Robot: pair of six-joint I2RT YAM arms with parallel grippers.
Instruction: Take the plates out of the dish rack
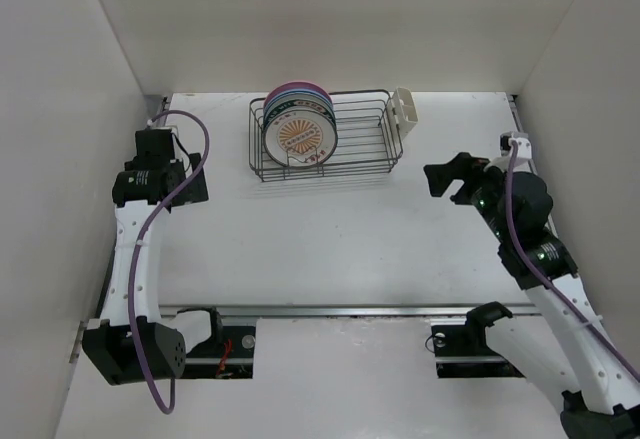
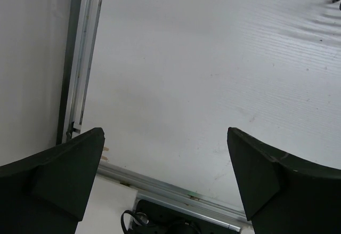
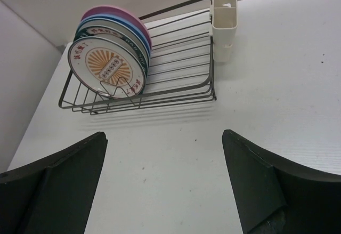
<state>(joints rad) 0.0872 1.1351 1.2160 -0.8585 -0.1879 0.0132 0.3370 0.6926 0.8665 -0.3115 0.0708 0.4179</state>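
Item, left gripper (image 2: 165, 138): my fingers stood spread wide, holding and touching nothing, over bare table (image 2: 213, 58), well apart from the rack; Item, plates (image 1: 298, 134): all upright, packed together at the left end of the dish rack (image 3: 160, 102), a patterned one foremost, blue and pink behind; none unloaded, so I judged the task at its first reach; Item, right gripper (image 3: 164, 138): fingers spread wide, empty, facing the rack; the next move called for pinching the front plate's rim and lifting it clear of the dividers.
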